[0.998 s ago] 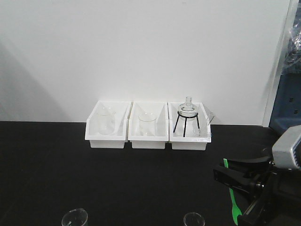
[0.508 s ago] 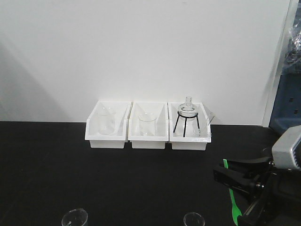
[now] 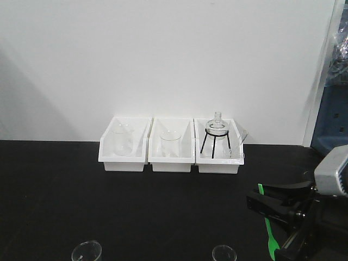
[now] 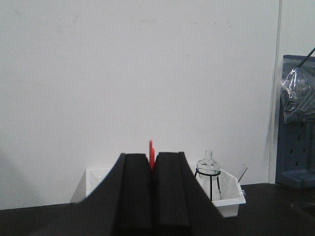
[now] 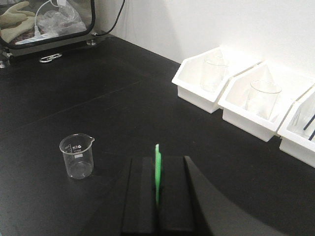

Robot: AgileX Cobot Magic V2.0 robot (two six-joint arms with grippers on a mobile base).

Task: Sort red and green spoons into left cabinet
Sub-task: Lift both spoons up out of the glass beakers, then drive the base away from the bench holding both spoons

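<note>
Edgewise, green spoon [image 5: 157, 172] clamped inside right tool [image 5: 157, 159]

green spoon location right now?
Front view, lower right: the green spoon is clamped in the right hand above the black table, right of the small beaker at the bottom edge.

We see the green spoon [image 3: 267, 225], thin and bright, pinched between the black pads of the right pincer [image 5: 157, 164]. It stands nearly upright, slightly tilted, with its broader end downward. Of the red spoon [image 4: 151, 153] only a short tip shows, poking up from the closed left pincer [image 4: 151, 164].
</note>
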